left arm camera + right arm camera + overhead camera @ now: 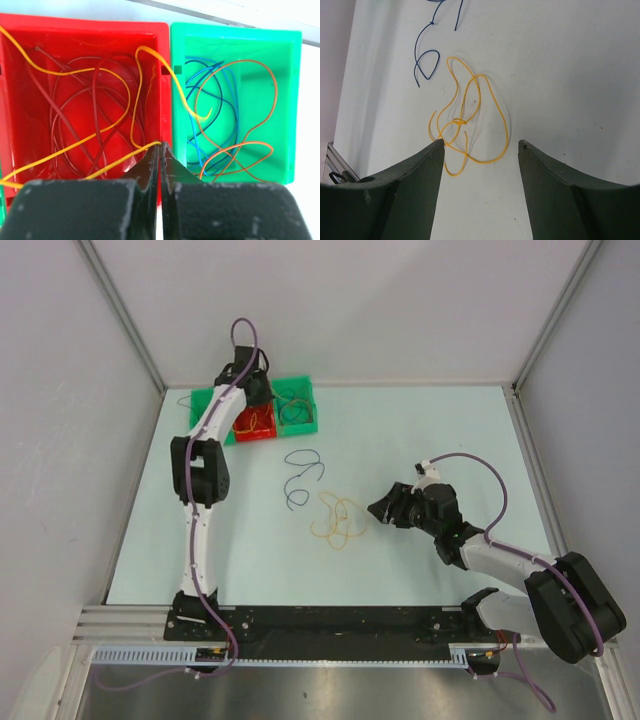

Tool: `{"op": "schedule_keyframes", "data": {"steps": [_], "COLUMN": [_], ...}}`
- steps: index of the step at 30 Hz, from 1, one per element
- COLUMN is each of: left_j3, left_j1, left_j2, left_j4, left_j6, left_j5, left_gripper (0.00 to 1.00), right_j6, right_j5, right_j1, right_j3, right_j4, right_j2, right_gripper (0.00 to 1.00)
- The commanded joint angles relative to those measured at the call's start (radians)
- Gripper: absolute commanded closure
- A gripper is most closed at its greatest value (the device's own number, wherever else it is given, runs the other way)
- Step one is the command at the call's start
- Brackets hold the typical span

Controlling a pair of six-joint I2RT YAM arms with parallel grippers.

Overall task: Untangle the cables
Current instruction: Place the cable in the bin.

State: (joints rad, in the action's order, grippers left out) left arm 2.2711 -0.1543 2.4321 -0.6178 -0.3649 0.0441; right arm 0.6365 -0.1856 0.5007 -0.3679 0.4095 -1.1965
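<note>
Over the red bin [85, 35], the left end effector [160, 150] is shown closed on a yellow cable [144, 48] draped into the green bin [280, 50]; red cables [95, 100] could be dragged out with it. The right end effector [480, 145] is held open near a knotted tangle [460, 121] on the tabletop [570, 75]; no writing is seen.

Robotics lab cell, pale counter [440, 440] walled by white panels [60, 390] on aluminium posts [120, 310], left arm [196, 530] and right arm [500, 558] bolted at its near edge
</note>
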Motion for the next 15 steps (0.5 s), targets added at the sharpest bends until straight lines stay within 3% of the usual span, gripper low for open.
{"op": "schedule_keyframes", "data": {"steps": [1,5,8,15], "left_j3": [0.018,0.015,0.011,0.01], "left_j1": [0.012,0.013,0.013,0.013], "left_j2": [0.041,0.015,-0.022,-0.143], "left_j4": [-0.082,-0.089,-0.1,-0.154], "left_j6": [0.014,0.007,0.007,0.011], "left_j5": [-0.007,-0.003,0.005,0.069], "left_gripper": [0.98,0.9,0.72,0.51], "right_j6": [0.006,0.006,0.006,0.003], "right_j5": [-0.005,-0.006,-0.005,-0.005], "right_j1": [-0.004,-0.004,-0.004,-0.004], "right_j3": [0.001,0.001,0.003,0.003], "right_j4": [0.026,0.026,0.025,0.025], "right_j2": [0.014,0.014,0.015,0.017], "right_gripper": [0.35,0.34,0.35,0.35]}}
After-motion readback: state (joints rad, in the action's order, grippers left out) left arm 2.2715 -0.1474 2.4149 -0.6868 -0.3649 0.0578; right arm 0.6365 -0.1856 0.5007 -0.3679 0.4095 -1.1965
